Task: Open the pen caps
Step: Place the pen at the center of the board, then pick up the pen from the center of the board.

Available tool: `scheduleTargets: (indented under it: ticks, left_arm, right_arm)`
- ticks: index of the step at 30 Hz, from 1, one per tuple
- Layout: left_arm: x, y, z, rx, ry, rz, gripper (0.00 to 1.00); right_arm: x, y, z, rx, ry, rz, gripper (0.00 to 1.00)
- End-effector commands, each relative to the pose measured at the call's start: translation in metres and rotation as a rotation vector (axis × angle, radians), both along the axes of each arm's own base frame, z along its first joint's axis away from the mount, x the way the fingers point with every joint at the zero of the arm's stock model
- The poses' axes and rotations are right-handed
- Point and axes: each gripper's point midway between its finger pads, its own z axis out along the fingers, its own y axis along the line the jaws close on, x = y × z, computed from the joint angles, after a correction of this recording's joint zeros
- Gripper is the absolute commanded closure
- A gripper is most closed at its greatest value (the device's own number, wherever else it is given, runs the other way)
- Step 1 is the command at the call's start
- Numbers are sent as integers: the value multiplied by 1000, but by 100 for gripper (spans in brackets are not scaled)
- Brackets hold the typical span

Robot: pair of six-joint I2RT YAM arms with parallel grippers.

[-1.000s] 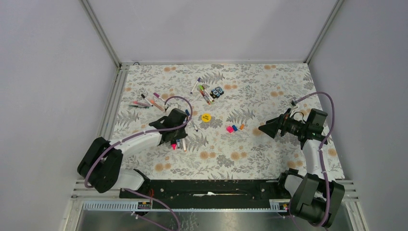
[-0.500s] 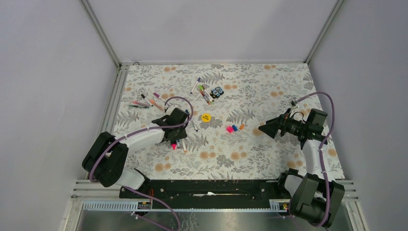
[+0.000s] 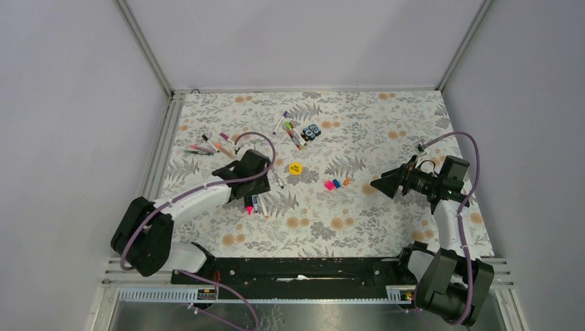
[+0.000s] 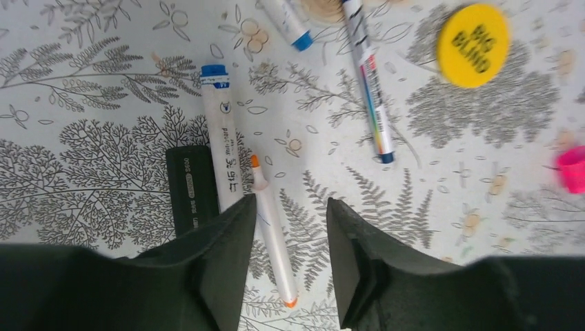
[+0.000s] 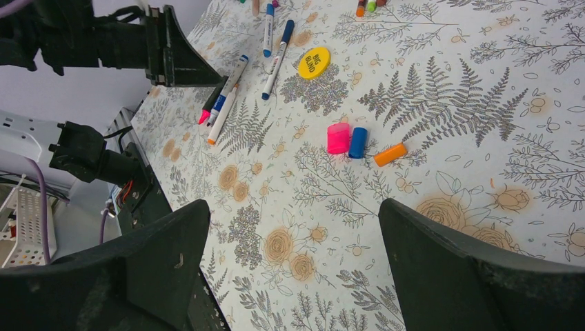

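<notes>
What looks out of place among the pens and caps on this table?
Two things are neither pen nor cap: a round yellow disc printed BIG BLIND, near the middle of the table, and a small black-and-blue block beside the far pens. Nothing looks spilled or broken.

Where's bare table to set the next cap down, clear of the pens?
Bare: the near strip of table between the three loose caps and the near edge, and the far right corner, right of the block. Crowded: pens under the left fingers, the yellow disc, far-left pens.
</notes>
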Motion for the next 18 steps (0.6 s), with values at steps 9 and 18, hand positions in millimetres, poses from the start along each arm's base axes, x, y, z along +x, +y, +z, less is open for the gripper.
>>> scheduleTargets:
  ticks: [9, 18]
  left_arm:
    - [18, 1, 104, -135, -365, -86, 1]
    - [14, 15, 144, -189, -487, -74, 1]
  right_arm:
    - [21, -10, 25, 6, -38, -84, 0]
    - [27, 24, 0, -188, 59, 70, 1]
